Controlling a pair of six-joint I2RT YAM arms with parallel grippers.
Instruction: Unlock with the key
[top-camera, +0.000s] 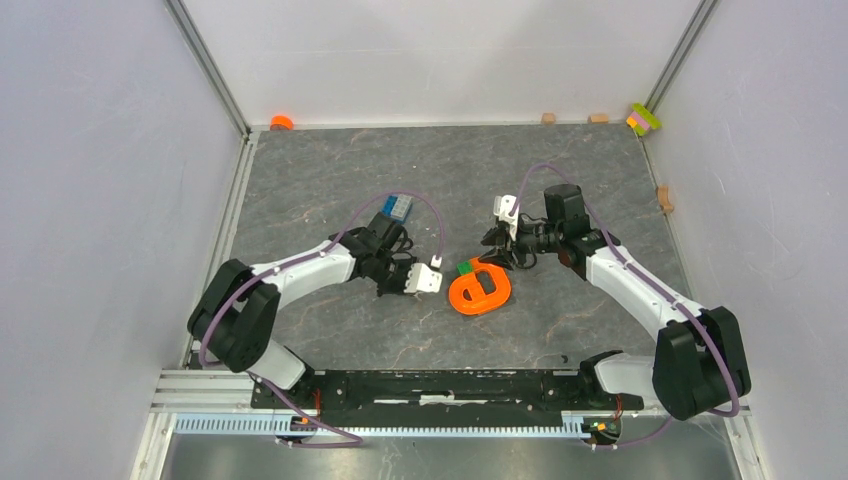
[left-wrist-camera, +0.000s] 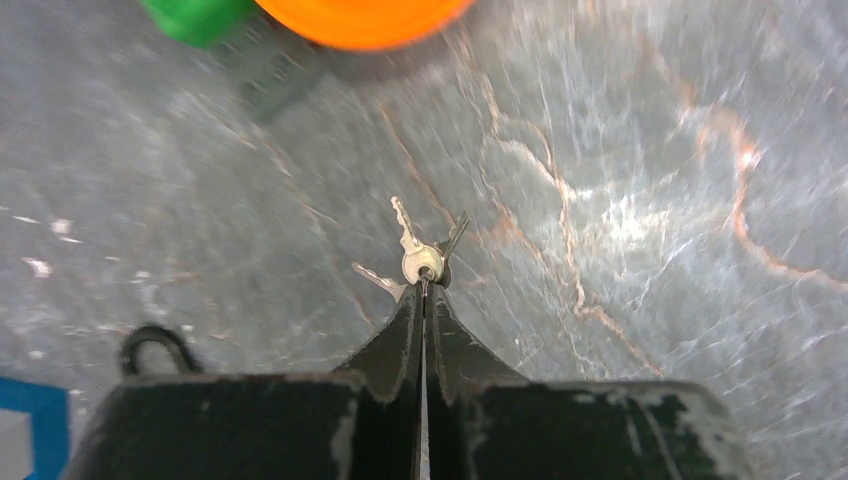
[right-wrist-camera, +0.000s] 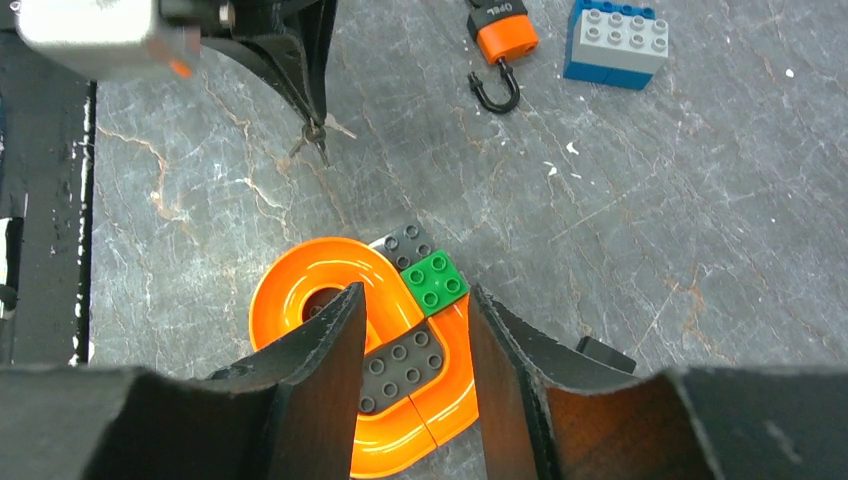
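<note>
My left gripper (left-wrist-camera: 423, 290) is shut on the key (left-wrist-camera: 422, 262), one of a tiny silvery bunch on a ring that fans out from the fingertips just above the table. The right wrist view shows the same gripper (right-wrist-camera: 318, 118) with the keys (right-wrist-camera: 315, 138) hanging at its tip. In the top view it (top-camera: 438, 268) sits just left of the orange ring-shaped piece (top-camera: 480, 292). The small orange padlock (right-wrist-camera: 503, 38) lies apart, its black shackle (right-wrist-camera: 495, 92) swung open. My right gripper (right-wrist-camera: 415, 295) is open and empty above the ring piece (right-wrist-camera: 320, 265), as the top view (top-camera: 500, 258) also shows.
Green (right-wrist-camera: 435, 282) and grey (right-wrist-camera: 400, 365) bricks sit on the ring piece. A blue-and-grey brick (right-wrist-camera: 615, 40) lies by the padlock. A small flat black piece (right-wrist-camera: 605, 352) lies beside my right finger. Loose bits line the back wall (top-camera: 282, 122).
</note>
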